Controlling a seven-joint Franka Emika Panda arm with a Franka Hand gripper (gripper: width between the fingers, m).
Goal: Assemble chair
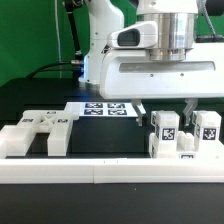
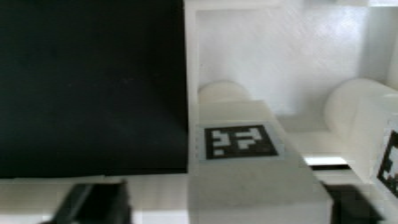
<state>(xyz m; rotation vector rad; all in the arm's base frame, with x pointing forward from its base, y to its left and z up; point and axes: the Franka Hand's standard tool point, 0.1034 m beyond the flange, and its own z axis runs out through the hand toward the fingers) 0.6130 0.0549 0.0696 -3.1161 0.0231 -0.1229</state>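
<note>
My gripper [image 1: 167, 114] hangs low over the exterior view's right side, its jaws wide apart either side of a white chair part with a marker tag [image 1: 165, 131]. In the wrist view the same part [image 2: 240, 150] fills the space between my dark fingertips [image 2: 93, 205], with a narrow gap still showing on one side, so the gripper [image 2: 217, 206] is open around it. A second tagged white part [image 1: 207, 128] stands right beside the first and also shows in the wrist view [image 2: 365, 115]. More white chair parts [image 1: 40, 132] lie at the exterior view's left.
The marker board [image 1: 105, 108] lies flat at the back middle of the black table. A white rail [image 1: 100, 170] runs along the front edge. The arm's white body [image 1: 160, 70] looms over the right half. A green backdrop stands behind.
</note>
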